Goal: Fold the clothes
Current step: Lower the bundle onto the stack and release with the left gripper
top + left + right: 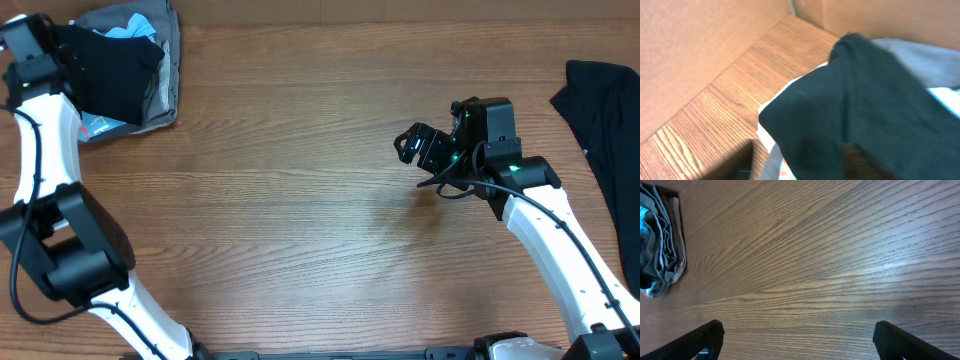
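At the far-left back corner, the left claw (pixel 52 42) sits right over the folded black fabric T-shirt (pixel 120 70), dark on dark, its jaws partly open, not pinching cloth, though whether they are closing cannot be told. That T-shirt (pixel 850 110) lies on top of a heap of grey and blue soft garments (pixel 165 60), close to the corner of the brown wood-grain table (pixel 300 200).

Over at mid-right, the right claw (pixel 412 146) hangs above bare wood with jaws spread wide, nothing between them (pixel 800 337). A second black garment (pixel 605 110) lies unfolded against the right edge, near that arm but apart from it.

Judged stage: one shirt looks folded and stacked, next garment waiting.

Risks from here:
- If a fingertip of the left claw is caught in a layer, pulling away would drag the top fold open or tug the T-shirt off the heap.
- The heap is near the table's corner; a sideways nudge from the arm could push pieces over.
- The right claw grabbing the second black garment by one layer only would leave it bunched, twisted, hard to lay flat.
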Motion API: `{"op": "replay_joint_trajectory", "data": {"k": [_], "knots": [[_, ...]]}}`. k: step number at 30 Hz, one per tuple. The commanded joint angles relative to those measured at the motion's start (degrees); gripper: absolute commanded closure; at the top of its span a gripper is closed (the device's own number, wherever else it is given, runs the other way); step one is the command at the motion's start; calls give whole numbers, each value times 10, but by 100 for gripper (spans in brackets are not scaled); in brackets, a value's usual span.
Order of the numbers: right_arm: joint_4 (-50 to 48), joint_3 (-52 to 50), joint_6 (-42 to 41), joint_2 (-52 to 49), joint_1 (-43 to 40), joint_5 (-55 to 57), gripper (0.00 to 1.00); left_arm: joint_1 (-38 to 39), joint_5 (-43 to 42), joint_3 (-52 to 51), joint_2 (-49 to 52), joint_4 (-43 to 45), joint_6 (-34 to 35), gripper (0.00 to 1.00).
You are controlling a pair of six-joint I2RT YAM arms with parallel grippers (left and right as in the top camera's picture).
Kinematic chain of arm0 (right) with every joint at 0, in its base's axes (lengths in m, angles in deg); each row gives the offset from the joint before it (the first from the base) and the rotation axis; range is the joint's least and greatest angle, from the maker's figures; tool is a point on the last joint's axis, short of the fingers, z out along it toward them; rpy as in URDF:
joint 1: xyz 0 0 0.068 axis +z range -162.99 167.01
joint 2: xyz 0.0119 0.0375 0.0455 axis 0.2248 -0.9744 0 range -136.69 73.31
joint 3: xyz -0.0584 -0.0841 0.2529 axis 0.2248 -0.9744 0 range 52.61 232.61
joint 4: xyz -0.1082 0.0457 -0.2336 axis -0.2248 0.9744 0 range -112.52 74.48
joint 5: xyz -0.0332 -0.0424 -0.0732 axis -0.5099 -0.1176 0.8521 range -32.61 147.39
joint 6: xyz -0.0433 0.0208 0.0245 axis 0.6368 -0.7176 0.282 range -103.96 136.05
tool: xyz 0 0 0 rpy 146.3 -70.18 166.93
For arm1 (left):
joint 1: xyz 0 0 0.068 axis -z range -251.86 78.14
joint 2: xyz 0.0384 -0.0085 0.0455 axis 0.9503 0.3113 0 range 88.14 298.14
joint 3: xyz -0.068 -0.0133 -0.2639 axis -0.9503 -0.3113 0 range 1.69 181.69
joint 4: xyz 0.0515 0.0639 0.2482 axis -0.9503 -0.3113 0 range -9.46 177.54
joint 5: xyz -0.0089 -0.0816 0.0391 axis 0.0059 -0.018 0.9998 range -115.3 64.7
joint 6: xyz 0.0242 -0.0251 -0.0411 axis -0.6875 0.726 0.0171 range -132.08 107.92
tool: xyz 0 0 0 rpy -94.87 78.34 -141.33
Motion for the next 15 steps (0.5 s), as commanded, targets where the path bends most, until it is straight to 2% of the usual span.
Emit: {"op": "replay_joint_trajectory", "data": {"k": [1, 2, 4, 6, 11, 15], "knots": [[-1, 1, -2, 0, -2, -1, 0, 1, -121, 23, -60, -26, -4, 90], [-1, 1, -2, 0, -2, -2, 0, 2, -158, 23, -60, -34, -3, 96], [0, 1, -2, 0, -2, -3, 0, 5, -186, 22, -52, -49, 23, 96], [2, 1, -2, 0, -2, -3, 0, 8, -188, 22, -36, -59, 46, 96], [3, 1, -2, 0, -2, -3, 0, 24, -188, 22, 27, -59, 46, 96], [2, 1, -2, 0, -2, -3, 0, 44, -187, 22, 86, -26, 46, 96]]}}
